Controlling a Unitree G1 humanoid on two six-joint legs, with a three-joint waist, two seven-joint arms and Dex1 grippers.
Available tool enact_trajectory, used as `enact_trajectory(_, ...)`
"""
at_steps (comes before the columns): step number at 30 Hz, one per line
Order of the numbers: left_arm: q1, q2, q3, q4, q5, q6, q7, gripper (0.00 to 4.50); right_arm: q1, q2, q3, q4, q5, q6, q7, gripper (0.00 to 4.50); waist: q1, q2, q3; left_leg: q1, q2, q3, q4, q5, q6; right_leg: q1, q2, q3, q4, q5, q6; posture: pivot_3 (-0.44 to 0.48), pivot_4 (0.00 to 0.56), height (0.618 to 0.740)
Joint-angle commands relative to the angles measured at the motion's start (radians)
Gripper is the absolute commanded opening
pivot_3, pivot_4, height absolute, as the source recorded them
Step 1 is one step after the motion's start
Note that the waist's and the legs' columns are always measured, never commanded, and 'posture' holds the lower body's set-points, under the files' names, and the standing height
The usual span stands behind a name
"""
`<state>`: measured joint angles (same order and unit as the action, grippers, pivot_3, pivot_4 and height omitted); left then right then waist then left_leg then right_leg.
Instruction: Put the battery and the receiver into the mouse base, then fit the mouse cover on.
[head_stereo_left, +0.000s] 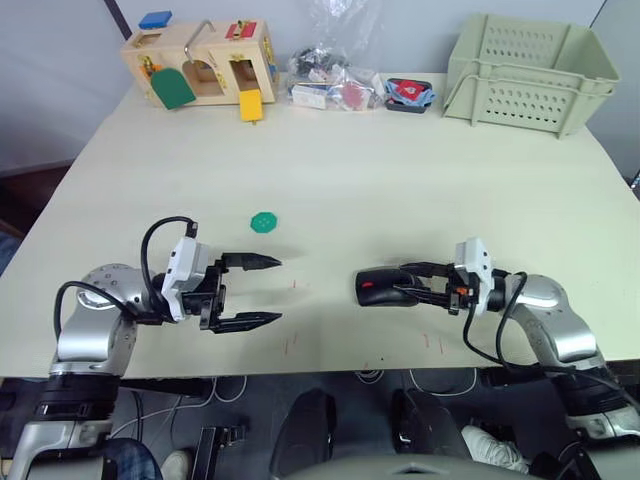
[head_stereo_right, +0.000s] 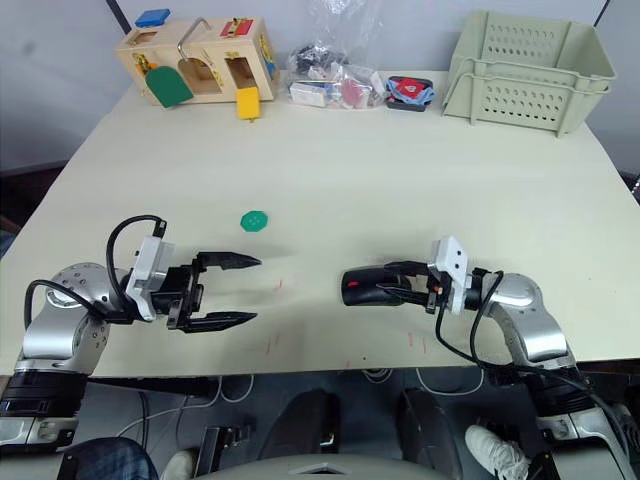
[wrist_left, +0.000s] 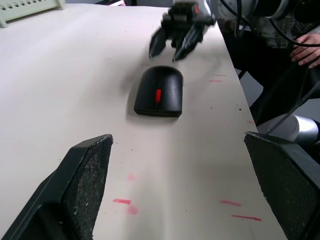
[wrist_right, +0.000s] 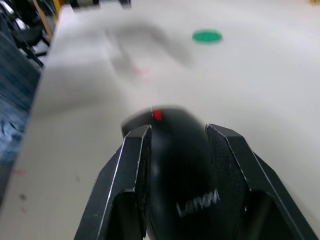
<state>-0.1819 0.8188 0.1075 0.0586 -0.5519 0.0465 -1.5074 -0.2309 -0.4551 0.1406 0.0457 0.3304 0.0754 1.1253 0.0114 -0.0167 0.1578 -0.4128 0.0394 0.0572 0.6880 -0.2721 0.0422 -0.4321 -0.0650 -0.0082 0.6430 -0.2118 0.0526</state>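
Both arms reach in over the surface's near edge, tools facing each other: left tool (head_stereo_left: 262, 291) spread wide, right tool (head_stereo_left: 415, 284) with fingers slightly parted.

Assembled mouse (wrist_left: 159, 92) near right claw (wrist_left: 175, 47)

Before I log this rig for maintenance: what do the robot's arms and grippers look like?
Both arms have silver-grey metal shells with loose black cables looping along the forearms. Each wrist carries a white boxy module. The left gripper and right gripper each have two black fingers tapering to points; the pads are finely textured. Small orange-red details show by the right wrist module.
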Motion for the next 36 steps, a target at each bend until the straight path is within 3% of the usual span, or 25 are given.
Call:
enact_trajectory(1, 0.006, 0.004, 0.023, -0.034, -0.007, 0.002, 0.009, 4.5, 0.027, -0.003, 0.035, 0.035, -0.043, -0.031, 0.007, 1.8, 0.0, 0.0, 0.0, 0.0, 0.0, 0.0, 0.0, 0.0, 0.0, 0.0, 0.0, 0.0, 0.0, 0.0, 0.0, 0.0, 0.15, 0.74)
enact_trajectory(8, 0.03, 0.002, 0.033, -0.055, 0.014, 0.011, 0.079, 4.5, 0.014, 0.003, -0.028, 0.001, -0.001, -0.09, -0.032, 1.8, 0.0, 0.0, 0.0, 0.002, 0.0, 0.0, 0.0, 0.0, 0.0, 0.002, 0.0, 0.0, 0.0, 0.0, 0.0, 0.0, 0.15, 0.74)
enact_trajectory(11, 0.068, -0.013, 0.07, -0.081, 0.003, 0.04, 0.165, 4.5, 0.031, -0.022, -0.084, -0.051, 0.034, -0.076, -0.057, 1.8, 0.002, 0.0, 0.0, 0.001, 0.0, 0.0, 0.0, 0.0, 0.0, 0.002, 0.0, 0.0, 0.0, 0.0, 0.0, 0.0, 0.15, 0.74)
enact_trajectory(25, 0.308, -0.1, 0.246, -0.189, 0.006, 0.153, 0.504, 4.5, 0.369, -0.124, -0.426, -0.153, 0.117, -0.062, -0.194, 1.8, 0.002, 0.0, 0.0, 0.002, 0.0, 0.001, -0.001, 0.0, 0.0, 0.002, -0.001, 0.001, 0.0, 0.0, 0.0, 0.0, 0.15, 0.74)
enact_trajectory(29, 0.355, -0.123, 0.272, -0.19, 0.034, 0.143, 0.563, 4.5, 0.44, -0.131, -0.501, -0.139, 0.131, -0.079, -0.203, 3.02, 0.002, 0.0, 0.0, 0.002, 0.0, 0.001, -0.001, 0.0, 0.0, 0.002, -0.001, 0.001, 0.0, 0.0, 0.0, 0.0, 0.15, 0.74)
enact_trajectory(32, 0.383, -0.133, 0.284, -0.19, 0.048, 0.133, 0.59, 4.5, 0.48, -0.127, -0.547, -0.116, 0.142, -0.097, -0.2, 4.32, 0.002, 0.0, -0.001, 0.003, 0.0, 0.001, -0.001, 0.0, 0.0, 0.002, 0.0, 0.001, 0.0, 0.0, 0.0, 0.0, 0.15, 0.74)
enact_trajectory(36, 0.389, -0.144, 0.286, -0.166, 0.078, 0.12, 0.63, 4.5, 0.52, -0.117, -0.583, -0.087, 0.144, -0.133, -0.195, 4.43, 0.003, 0.0, -0.001, 0.003, 0.0, 0.001, -0.002, 0.0, 0.0, 0.002, 0.0, 0.002, 0.0, -0.001, -0.001, 0.0, 0.15, 0.74)
